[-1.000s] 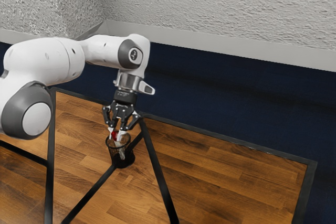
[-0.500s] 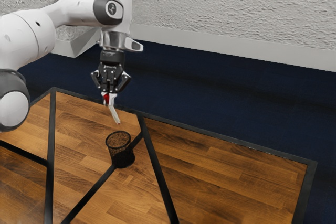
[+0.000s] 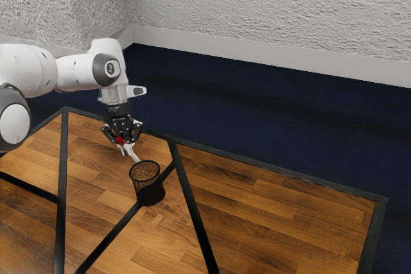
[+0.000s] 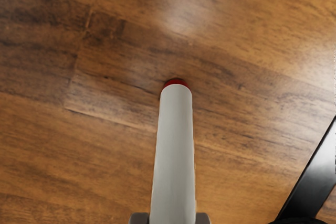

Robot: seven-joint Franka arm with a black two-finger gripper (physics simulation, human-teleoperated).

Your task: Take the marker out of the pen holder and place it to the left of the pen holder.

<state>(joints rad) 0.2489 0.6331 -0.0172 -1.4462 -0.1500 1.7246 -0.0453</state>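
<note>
From where I stood, at the exterior view's left, 1 white arm (image 3: 32, 72) reached in toward the pen holder (image 3: 151, 194). Its 1 black gripper (image 3: 122, 146), up and to the exterior view's left of the pen holder, had its 2 fingers closed on 1 marker (image 3: 131, 153), red at the upper end. The marker was out of the pen holder, slanting, its lower end close by the rim; I couldn't tell if the 2 touched. In the wrist view its pale barrel ran out from between the fingertips (image 4: 139, 218) to a red end.

The 1 pen holder, dark mesh, stood upright and empty on the wooden table (image 3: 276, 206), a warm brown top of planks crossed by 4 black strips, 1 of them passing under the pen holder. Beyond the pen holder lay a dark blue floor (image 3: 257, 117), then pale skirting (image 3: 270, 54) and 2 rough grey walls (image 3: 270, 4) meeting in a corner.
</note>
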